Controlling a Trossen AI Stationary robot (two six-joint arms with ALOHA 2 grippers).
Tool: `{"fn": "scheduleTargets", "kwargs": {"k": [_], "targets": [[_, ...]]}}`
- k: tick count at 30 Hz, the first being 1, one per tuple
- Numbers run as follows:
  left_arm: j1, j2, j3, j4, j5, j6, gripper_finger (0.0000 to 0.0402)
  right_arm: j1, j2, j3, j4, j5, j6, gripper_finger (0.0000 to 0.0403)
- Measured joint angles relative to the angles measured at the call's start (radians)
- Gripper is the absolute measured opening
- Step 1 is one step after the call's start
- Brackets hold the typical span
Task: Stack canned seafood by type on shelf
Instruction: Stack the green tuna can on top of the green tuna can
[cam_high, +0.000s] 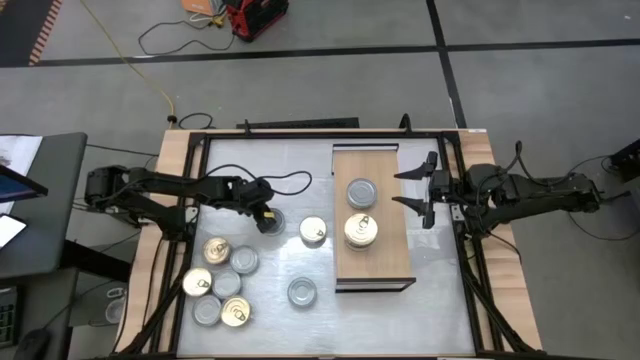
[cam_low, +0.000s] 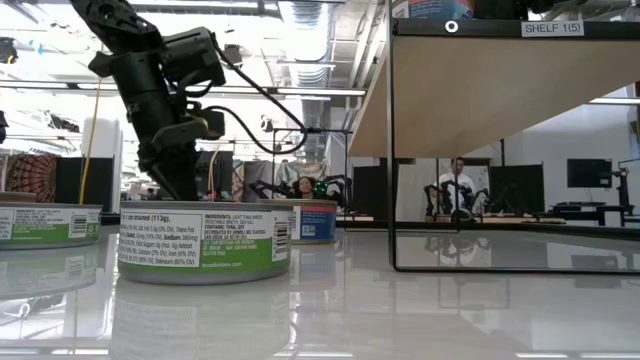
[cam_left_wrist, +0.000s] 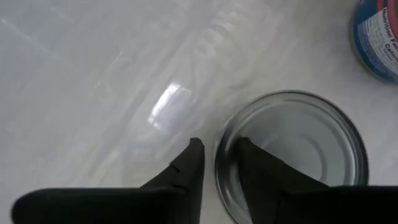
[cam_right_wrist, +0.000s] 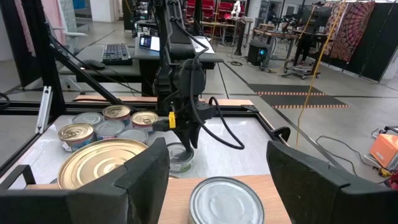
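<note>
Glossy grey-white counter carries everything: a loose cluster of tins near the left front corner, a single silver-lidded one toward the middle, a gold-lidded one just left of the shelf, and on that light-wood board two piles, a silver-topped tin behind a gold-topped one.

The left jaws point down at a slant over a plain silver-lidded tin, which stands upright on the counter left of the shelf and well clear of the cluster. In the left wrist view one finger sits just outside the tin's rim and the other lies over the lid, inside the rim. The gap between them is narrow, far less than the tin's width, so they straddle the rim wall rather than the whole can; whether they have actually pinched it I cannot tell. The tin has no long axis to favour, being round, so the grasp turns on that rim lying squarely between the fingers.

The right jaws wait beside the shelf's right edge, spread wide and holding nothing. The left arm is plainly nearer this tin; the silver-topped pile looks like its destination.
</note>
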Motion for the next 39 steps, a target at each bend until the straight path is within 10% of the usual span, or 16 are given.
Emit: {"fn": "scheduleTargets", "kwargs": {"k": [12,32,39], "targets": [[0.051,0.0,-0.001,-0.043,-0.061,-0.024,0.0001,0.0,0.0,0.0,0.001,0.0,0.0,0.0295],[0.067,-0.081,0.046,-0.147,-0.146,-0.037,0.0002,0.0,0.0,0.0,-0.006,0.0,0.008,0.0295],[0.1,-0.133,0.046,-0.171,-0.1,-0.035,0.0072,0.0,0.006,0.0,-0.006,0.0,0.011,0.0295]]}}
